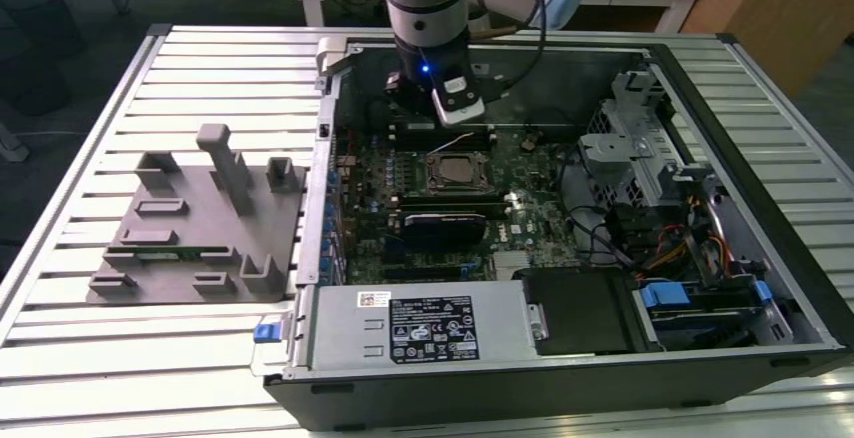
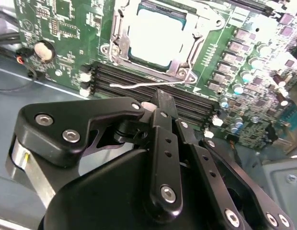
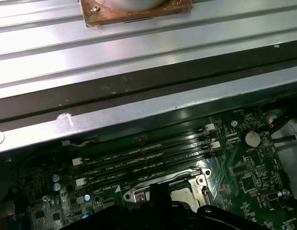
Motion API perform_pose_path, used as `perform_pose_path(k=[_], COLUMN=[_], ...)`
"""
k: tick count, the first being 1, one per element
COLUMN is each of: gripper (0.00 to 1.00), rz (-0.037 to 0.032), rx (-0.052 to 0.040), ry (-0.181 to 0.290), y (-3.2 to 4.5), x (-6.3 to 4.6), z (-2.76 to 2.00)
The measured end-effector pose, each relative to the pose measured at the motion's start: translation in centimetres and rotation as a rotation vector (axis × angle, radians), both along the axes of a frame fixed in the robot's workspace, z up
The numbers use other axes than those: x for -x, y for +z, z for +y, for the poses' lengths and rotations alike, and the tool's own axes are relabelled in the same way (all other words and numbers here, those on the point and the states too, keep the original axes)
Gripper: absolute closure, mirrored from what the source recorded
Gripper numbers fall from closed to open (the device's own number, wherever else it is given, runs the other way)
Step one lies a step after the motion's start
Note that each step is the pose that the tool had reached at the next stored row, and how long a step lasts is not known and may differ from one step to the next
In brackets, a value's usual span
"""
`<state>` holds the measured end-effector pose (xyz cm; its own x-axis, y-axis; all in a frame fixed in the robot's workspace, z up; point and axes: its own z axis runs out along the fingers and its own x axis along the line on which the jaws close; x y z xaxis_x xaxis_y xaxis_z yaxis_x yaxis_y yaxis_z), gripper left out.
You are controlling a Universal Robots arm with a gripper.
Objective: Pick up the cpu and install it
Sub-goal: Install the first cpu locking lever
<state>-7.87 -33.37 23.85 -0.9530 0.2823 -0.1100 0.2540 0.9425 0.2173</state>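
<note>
The cpu (image 1: 454, 170) lies flat in the motherboard socket inside the open computer case, its pale silver lid (image 2: 155, 36) framed by the metal socket bracket (image 2: 117, 43). My gripper (image 2: 160, 98) hangs low over the memory slots (image 2: 139, 79) just beside the socket, shut with nothing between its fingers. Its tip is close to the thin metal socket lever (image 2: 148, 85), which slants up from the socket's corner. In the exterior view the gripper (image 1: 438, 130) is just beyond the socket, under the arm's wrist. A corner of the socket (image 3: 184, 189) shows above the black gripper body (image 3: 158, 206) in the first wrist view.
A grey tray (image 1: 187, 228) with upright holders and a green memory stick (image 1: 174, 253) lies on the slatted table at the exterior view's left. Inside the case are a black heatsink block (image 1: 447, 228), the power supply (image 1: 427, 326), cables and a drive cage (image 1: 641, 148).
</note>
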Motion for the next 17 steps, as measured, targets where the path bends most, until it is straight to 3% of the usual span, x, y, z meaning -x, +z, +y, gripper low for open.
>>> perform_pose_path(k=[1, 2, 15, 16, 17], gripper=[0.89, 0.89, 0.89, 0.89, 0.89], rz=[-0.0053, -0.0151, -0.0955, -0.1075, -0.1107], rx=[-0.0001, -0.0001, 0.0002, 0.0006, 0.0017], ry=[-0.004, -0.011, -0.051, -0.058, -0.065], y=[-0.04, -0.12, -0.51, -0.58, -0.64], x=[0.0, -0.01, -0.01, -0.02, -0.03], z=[0.0, 0.01, 0.01, 0.01, 0.01])
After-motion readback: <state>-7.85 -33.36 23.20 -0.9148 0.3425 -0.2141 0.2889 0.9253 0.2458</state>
